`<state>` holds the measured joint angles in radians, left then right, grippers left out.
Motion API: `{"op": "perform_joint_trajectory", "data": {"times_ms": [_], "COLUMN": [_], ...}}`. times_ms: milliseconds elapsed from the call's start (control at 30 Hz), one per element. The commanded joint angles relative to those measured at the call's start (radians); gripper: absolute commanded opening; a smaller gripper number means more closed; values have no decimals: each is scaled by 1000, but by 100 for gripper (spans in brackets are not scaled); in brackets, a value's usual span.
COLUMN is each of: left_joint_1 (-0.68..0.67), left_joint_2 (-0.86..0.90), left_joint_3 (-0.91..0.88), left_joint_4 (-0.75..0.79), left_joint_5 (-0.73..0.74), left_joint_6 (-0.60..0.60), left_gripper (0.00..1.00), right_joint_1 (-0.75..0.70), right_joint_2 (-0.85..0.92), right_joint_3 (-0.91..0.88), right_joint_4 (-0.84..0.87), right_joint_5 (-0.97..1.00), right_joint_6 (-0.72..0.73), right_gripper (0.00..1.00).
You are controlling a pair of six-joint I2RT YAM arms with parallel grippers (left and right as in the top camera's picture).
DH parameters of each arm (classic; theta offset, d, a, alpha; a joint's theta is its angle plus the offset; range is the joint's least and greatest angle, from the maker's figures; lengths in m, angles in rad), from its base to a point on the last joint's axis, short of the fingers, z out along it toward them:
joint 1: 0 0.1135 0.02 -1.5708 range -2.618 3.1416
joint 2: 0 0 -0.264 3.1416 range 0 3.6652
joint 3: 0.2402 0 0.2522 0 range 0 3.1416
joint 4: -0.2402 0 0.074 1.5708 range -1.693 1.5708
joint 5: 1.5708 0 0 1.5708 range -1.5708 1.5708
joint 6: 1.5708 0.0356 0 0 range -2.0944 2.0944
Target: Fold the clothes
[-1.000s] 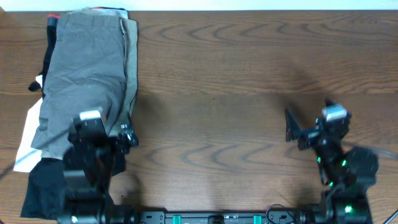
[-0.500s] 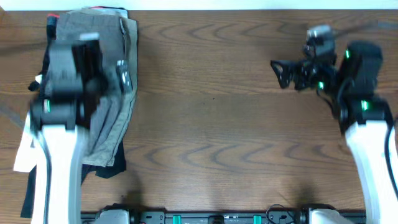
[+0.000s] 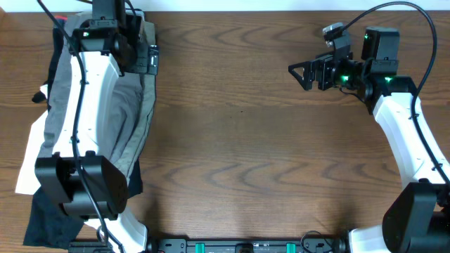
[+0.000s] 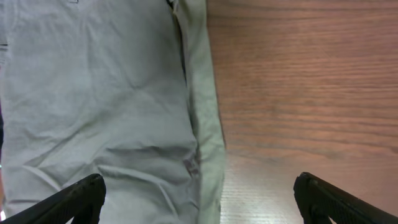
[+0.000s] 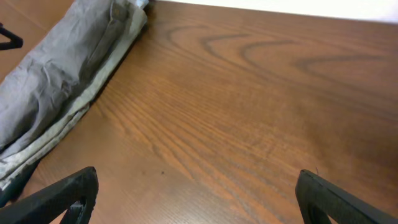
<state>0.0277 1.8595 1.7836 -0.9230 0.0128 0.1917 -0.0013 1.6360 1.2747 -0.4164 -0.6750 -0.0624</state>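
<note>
Grey shorts [image 3: 60, 112] lie wrinkled on top of the clothes pile along the table's [image 3: 239, 140] left edge, running from the far edge toward the near side. In the left wrist view the grey shorts [image 4: 99, 93] fill the left half of the frame.

A white garment [image 3: 28, 158] sticks out at the pile's left, and a black garment [image 3: 42, 211] lies at its near end. The paler khaki shorts [image 3: 149, 91] lie under the grey pair, their edge showing along its right side [image 4: 202, 93].

Left gripper [image 3: 144, 60] hangs over the far right part of the pile. Its fingers are spread wide [image 4: 199, 183], gripping nothing, with the cloth edge below the gap. It doesn't touch the cloth.

Right gripper [image 3: 304, 72] is well apart at far right, pointing left over bare wood. Its fingers are also spread and hold nothing [image 5: 198, 177]. Its camera sees the grey shorts [image 5: 56, 68] at upper left.
</note>
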Motion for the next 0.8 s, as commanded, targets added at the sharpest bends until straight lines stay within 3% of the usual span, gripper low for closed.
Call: {"op": "perform_joint_trajectory", "data": {"times_ms": [0, 333, 600, 767], "left_joint_1": [81, 435, 515, 546], "left_joint_2": [-25, 26, 153, 238], "left_joint_3": [18, 18, 18, 18], "left_joint_4": [18, 55, 90, 119], "left_joint_5": [13, 391, 407, 407], "left_joint_6": [14, 89, 121, 118], "left_gripper": [98, 100, 90, 90], "right_joint_1": [12, 76, 135, 148], "right_joint_2": [17, 21, 21, 21], "right_joint_3": [19, 18, 18, 18], "right_joint_4": [-12, -47, -61, -91], "right_joint_5": [-32, 51, 74, 99], "right_joint_6": [-12, -45, -44, -45], "right_gripper": [99, 99, 99, 99]}}
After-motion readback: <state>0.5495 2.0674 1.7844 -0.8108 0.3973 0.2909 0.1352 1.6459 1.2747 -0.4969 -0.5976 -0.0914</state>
